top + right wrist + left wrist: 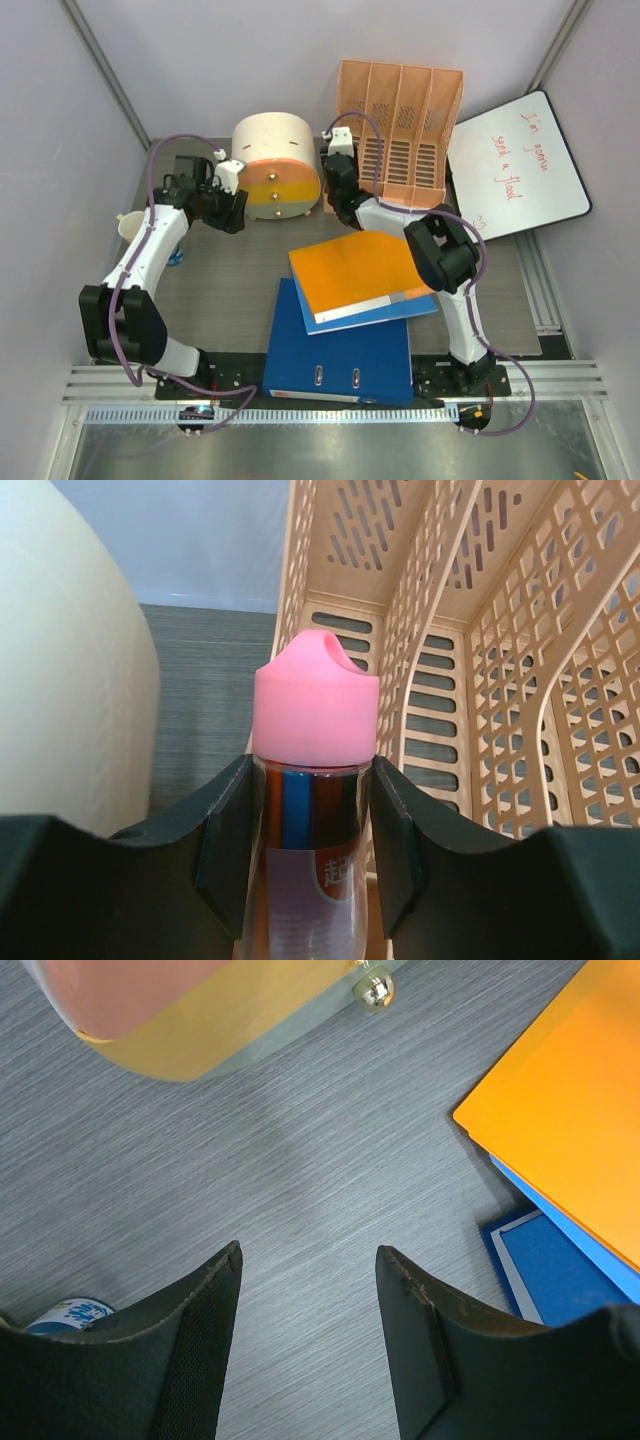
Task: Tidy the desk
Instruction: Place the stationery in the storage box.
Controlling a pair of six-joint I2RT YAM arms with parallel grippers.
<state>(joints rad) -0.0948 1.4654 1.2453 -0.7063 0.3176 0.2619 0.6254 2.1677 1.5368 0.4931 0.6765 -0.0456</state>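
Observation:
The desk (230, 285) is a dark grey wood-grain top. My left gripper (233, 212) hangs open over bare desk (300, 1160) just in front of a round cream box with a yellow drawer front (275, 165); nothing sits between its fingers (205, 1310). My right gripper (310, 775) is shut on a clear tube with a pink cap (315, 705) that holds coloured pens. It holds the tube upright between the round box (60, 660) and a peach slotted file organizer (500, 630). In the top view the right gripper (336, 165) covers the tube.
An orange folder (360, 272) lies on a blue binder (340, 350) at the desk's middle front. A white whiteboard with red writing (515, 165) leans at the far right. A pale cup (128, 225) and a small blue item (175, 258) sit by the left arm.

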